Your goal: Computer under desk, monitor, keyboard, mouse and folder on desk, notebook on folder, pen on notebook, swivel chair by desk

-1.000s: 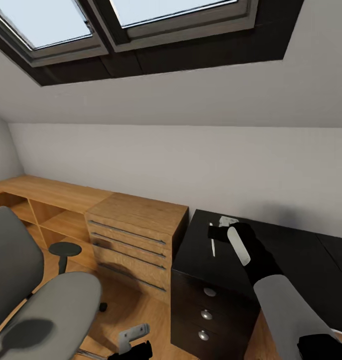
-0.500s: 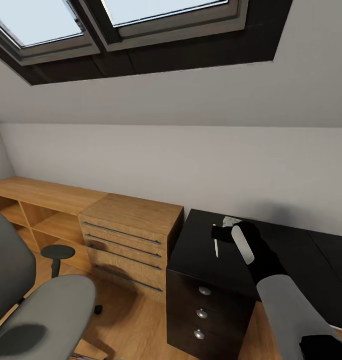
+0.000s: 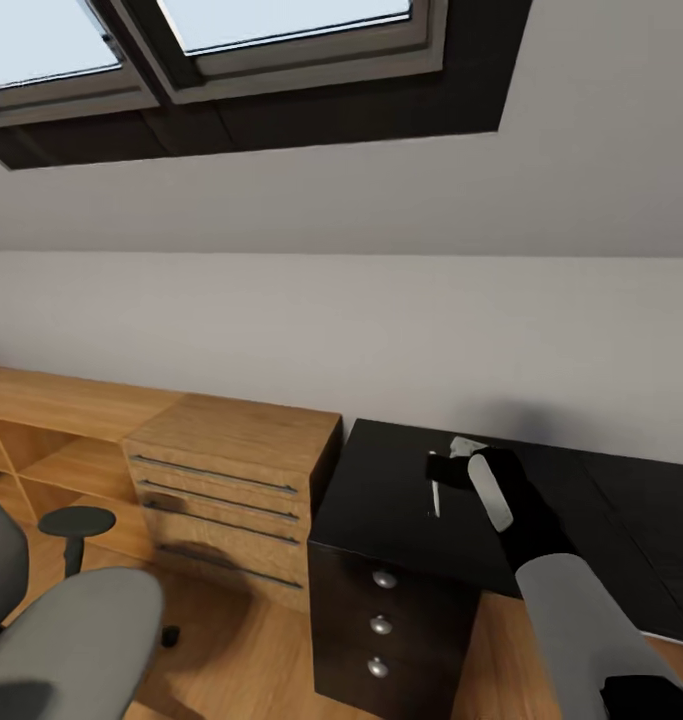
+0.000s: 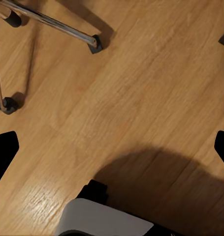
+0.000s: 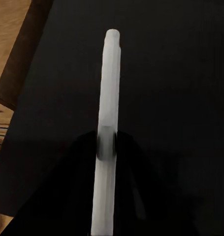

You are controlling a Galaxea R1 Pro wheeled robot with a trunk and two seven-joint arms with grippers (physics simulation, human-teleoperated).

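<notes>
Nearest, at the lower left of the head view, the swivel chair (image 3: 66, 640) shows its grey seat and one black armrest pad on a post, standing on the light wood floor (image 3: 241, 650). The left wrist view looks down on that same floor, with the chair's chrome legs (image 4: 52, 22) and black castors across it; the left gripper's (image 4: 112, 152) two dark fingertips sit at opposite edges of that picture, wide apart, with nothing between them.

At the lower right, the right arm reaches forward over the desk (image 3: 381, 510), whose black top sits on a black drawer unit with three round silver knobs. The right gripper (image 3: 443, 472) holds the pen (image 3: 435, 498) above the desk's left end, the pen roughly level in the fingers. In the right wrist view the dark fingers (image 5: 126, 147) are closed on the white pen (image 5: 108, 98) at about its middle, over the black desk top.

Left of the desk and just beside it stands a light-wood drawer chest (image 3: 231, 480), joined to low open shelving running left. Behind rises a white wall under a sloped ceiling with dark-framed skylights (image 3: 281, 40).
</notes>
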